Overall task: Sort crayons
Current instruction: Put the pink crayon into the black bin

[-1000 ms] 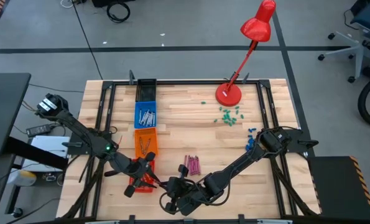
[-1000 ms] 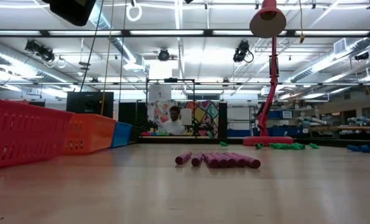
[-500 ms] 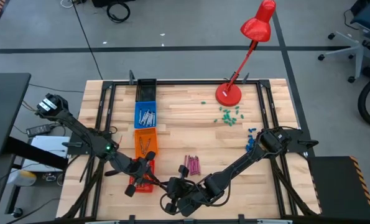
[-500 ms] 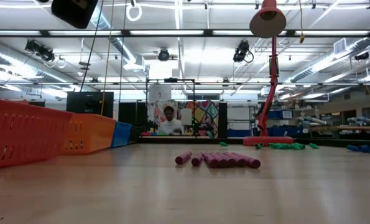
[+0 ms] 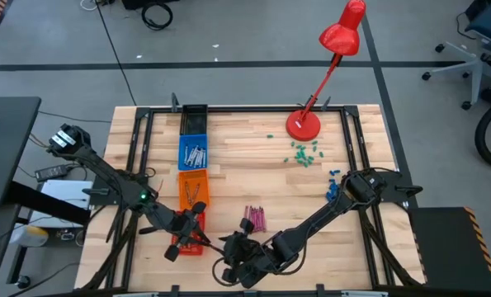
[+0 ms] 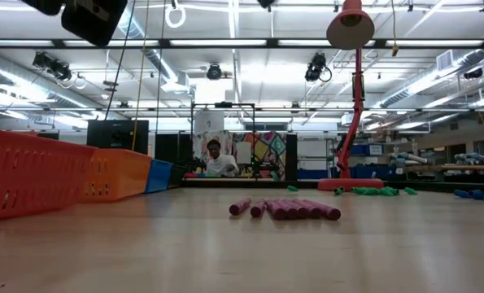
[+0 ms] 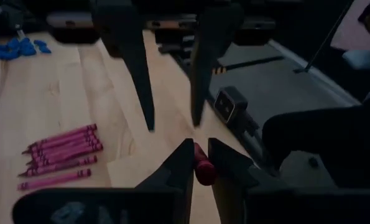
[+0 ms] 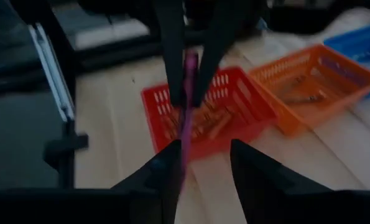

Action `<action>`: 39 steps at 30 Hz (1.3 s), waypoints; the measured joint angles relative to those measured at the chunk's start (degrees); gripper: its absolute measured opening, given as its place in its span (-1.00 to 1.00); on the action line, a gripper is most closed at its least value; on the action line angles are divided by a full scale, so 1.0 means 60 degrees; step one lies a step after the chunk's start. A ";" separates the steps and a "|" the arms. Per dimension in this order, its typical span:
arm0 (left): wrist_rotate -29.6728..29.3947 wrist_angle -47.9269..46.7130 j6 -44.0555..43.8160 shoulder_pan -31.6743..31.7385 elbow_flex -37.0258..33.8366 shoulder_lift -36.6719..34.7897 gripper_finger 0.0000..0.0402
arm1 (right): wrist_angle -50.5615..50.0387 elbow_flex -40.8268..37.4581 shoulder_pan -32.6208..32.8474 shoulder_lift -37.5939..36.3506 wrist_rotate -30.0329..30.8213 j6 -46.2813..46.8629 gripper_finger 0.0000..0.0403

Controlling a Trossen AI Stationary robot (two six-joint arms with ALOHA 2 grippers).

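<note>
Over the table from above, my left gripper (image 5: 197, 238) sits at the near edge, just beside the red basket (image 5: 179, 247). My right gripper (image 5: 233, 246) faces it from the other side, very near. A row of baskets runs away from the red one: the orange basket (image 5: 193, 175), then the blue basket (image 5: 193, 139). The orange one has brown crayons (image 5: 193, 193) in it and the blue one has grey crayons (image 5: 194, 155). A loose bunch of magenta crayons (image 5: 255, 218) lies on the wood just beyond my two grippers. Farther back are the red lamp (image 5: 303, 125), some green bits (image 5: 303, 153) and some blue bits (image 5: 333, 178).

At table height, the magenta bunch lies side by side mid-table, with the baskets lined up to one side. A person (image 6: 215, 159) is in the room far behind. I cannot make out my fingertips in this view.

Past my left wrist, my two fingers are pinched tight on the held crayon (image 7: 203, 173), its end poking out between them. My right fingers hang opposite, spread apart with nothing between their tips.

Past my right wrist, my own fingers stand wide apart. The held magenta stick runs up from beside one of them into my left gripper's clamped fingers, above the red basket.
</note>
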 joint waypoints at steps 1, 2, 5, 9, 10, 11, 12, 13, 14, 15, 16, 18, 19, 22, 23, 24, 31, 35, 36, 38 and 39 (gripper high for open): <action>0.0002 -0.0131 0.0012 0.0049 0.0000 0.0000 -0.74 | -0.0388 0.0000 0.0018 0.0000 0.0002 0.0152 -0.30; 0.0002 -0.0295 0.0017 0.0110 0.0000 0.0000 -0.74 | -0.0817 0.0000 0.0018 0.0000 0.0011 0.0362 -0.30; -0.0214 -0.0984 0.0085 0.0377 0.0000 0.0000 -0.73 | -0.2417 0.0000 0.0023 0.0000 0.0278 0.1053 -0.30; -0.1378 -0.1747 0.0139 0.0712 0.0000 0.0000 -0.73 | -0.4588 0.0000 -0.0070 0.0000 0.1388 0.1533 -0.30; -0.1768 -0.1836 0.0188 0.0805 0.0000 0.0000 -0.73 | -0.5059 0.0000 -0.0099 0.0000 0.1764 0.1550 -0.30; -0.2138 -0.1857 0.0291 0.0895 0.0000 0.0000 -0.73 | -0.5510 0.0000 -0.0137 0.0000 0.2176 0.1548 -0.30; -0.2558 -0.1840 0.0455 0.0979 0.0000 0.0000 -0.73 | -0.5951 0.0000 -0.0179 0.0000 0.2616 0.1544 -0.30; -0.3031 -0.1808 0.0632 0.1053 0.0000 0.0000 -0.73 | -0.6410 0.0000 -0.0231 0.0000 0.3054 0.1544 -0.30; -0.3595 -0.1764 0.0802 0.1124 0.0000 0.0000 -0.73 | -0.6854 0.0000 -0.0308 0.0000 0.3454 0.1584 -0.30; -0.4192 -0.1740 0.0994 0.1195 0.0000 0.0000 -0.73 | -0.7307 0.0000 -0.0405 0.0002 0.3761 0.1711 -0.30; -0.4723 -0.1734 0.1193 0.1265 0.0000 0.0000 -0.73 | -0.7759 0.0000 -0.0515 0.0001 0.3956 0.1872 -0.30; -0.5796 -0.1746 0.1434 0.1427 0.0000 0.0000 -0.73 | -0.8521 0.0000 -0.0809 0.0005 0.3969 0.2284 -0.30; -0.6212 -0.1740 0.1500 0.1518 0.0000 0.0000 -0.73 | -0.8825 -0.0029 -0.0976 0.0011 0.3905 0.2466 -0.30; -0.7162 -0.1756 0.1682 0.1777 0.0000 0.0000 -0.73 | -0.9361 -0.0312 -0.1535 0.0019 0.3493 0.2681 -0.30; -0.7413 -0.1759 0.1682 0.1844 0.0000 0.0000 -0.73 | -0.9536 -0.0403 -0.1730 0.0033 0.3335 0.2715 -0.30; -0.7602 -0.1776 0.1685 0.1921 0.0000 -0.0004 -0.73 | -0.9666 -0.0493 -0.1924 0.0033 0.3195 0.2731 -0.30; -0.8309 -0.2179 0.1348 0.2900 -0.0004 -0.0303 -0.73 | -1.0742 -0.1225 -0.3348 -0.0198 0.3106 0.2955 -0.35; -0.8019 -0.2669 0.1120 0.3930 -0.0007 -0.1136 -0.73 | -1.0300 -0.1893 -0.4053 -0.0746 0.3795 0.2277 -0.42; -0.7824 -0.2751 0.1035 0.4224 0.0003 -0.1353 -0.73 | -1.0080 -0.2073 -0.4240 -0.0907 0.3916 0.1985 -0.44; -0.7327 -0.3197 0.0716 0.4881 0.0006 -0.1748 -0.73 | -0.9406 -0.2481 -0.4597 -0.1274 0.4096 0.1272 -0.48; -0.7025 -0.3386 0.0525 0.5235 0.0004 -0.1874 -0.73 | -0.8985 -0.2683 -0.4784 -0.1444 0.4148 0.0825 -0.50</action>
